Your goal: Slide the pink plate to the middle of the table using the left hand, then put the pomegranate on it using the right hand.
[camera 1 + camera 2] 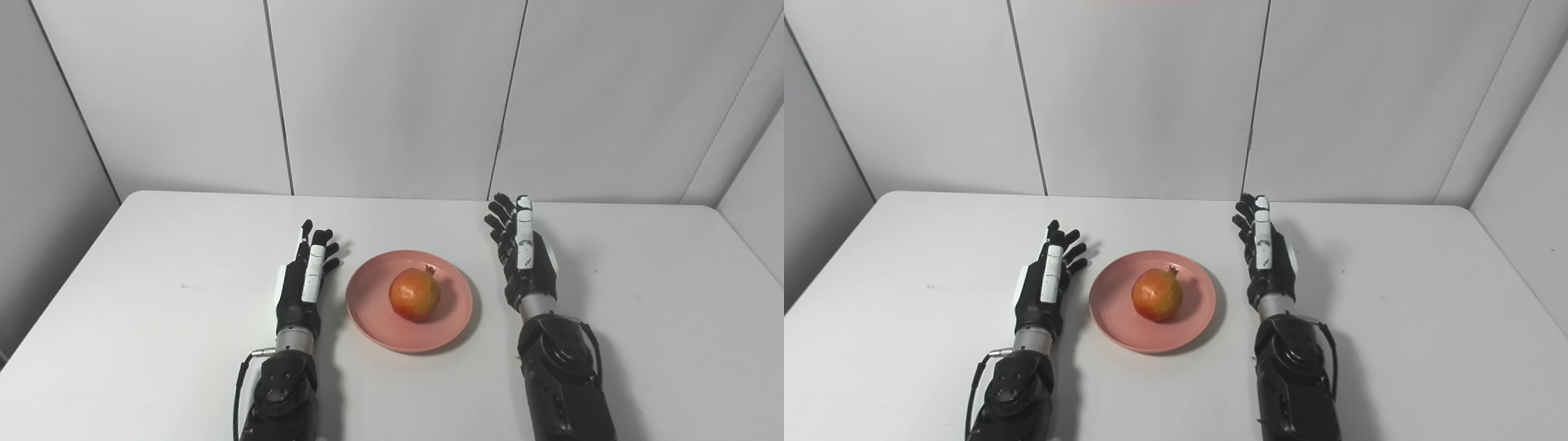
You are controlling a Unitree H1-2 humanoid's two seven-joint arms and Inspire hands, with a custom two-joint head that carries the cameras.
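Pomegranate (414, 294), orange-red with its small crown pointing up and away, sits near the centre of the pink plate (373, 318), which lies flat around the middle of the white desk (153, 318). Just beside the plate's left rim, the left robot hand (306, 275) is empty with fingers stretched forward and slightly apart, though whether it touches the desk is hard to tell. Right of the plate and clear of it, the right robot hand (520, 251) is likewise open and empty.
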